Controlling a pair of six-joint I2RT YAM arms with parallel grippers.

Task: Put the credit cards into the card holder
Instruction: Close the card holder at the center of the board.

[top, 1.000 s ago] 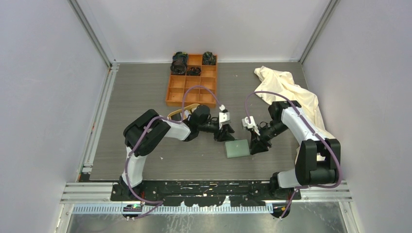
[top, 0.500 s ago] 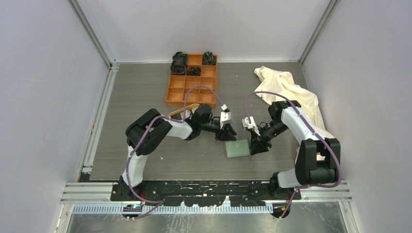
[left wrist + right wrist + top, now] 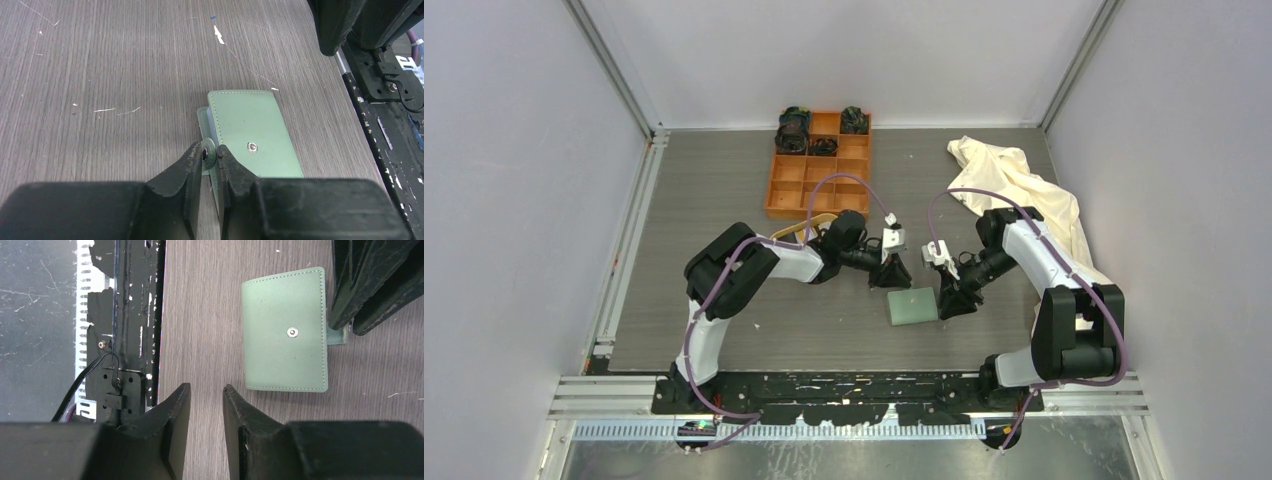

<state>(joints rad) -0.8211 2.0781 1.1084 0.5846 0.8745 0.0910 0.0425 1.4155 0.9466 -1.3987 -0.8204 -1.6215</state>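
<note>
From above, the left gripper (image 3: 893, 274) has crept a little to the right over the past second and now sits at the far edge of the sage-green soft folding card holder (image 3: 913, 307). The card holder lies shut on the grey wood-grain table (image 3: 724, 190) between the two arms, in much the same spot as before. The right gripper (image 3: 950, 300) waits just beside its right edge, not visibly touching it. Farther back stand the orange twelve-compartment plastic box (image 3: 802, 185) and a crumpled cream cloth (image 3: 1024, 185).

From the left wrist, the change is plain. The black fingers (image 3: 185, 175) have come together on the small strap tab (image 3: 209, 150), with its metal snap showing between their tips. The rest of the card holder lies flat just beyond, its matching stud (image 3: 252, 147) facing up.

From the right wrist, that gripper's own jaws stand a narrow gap apart with only bare table between them. The closed card holder (image 3: 285, 340) lies ahead, and the left gripper is clamped on the tab at its far side.

No credit cards show in any view. The grip on the tab looks like the opening move, lifting the flap so the pockets can be reached. Until then, the loading itself has not begun.
</note>
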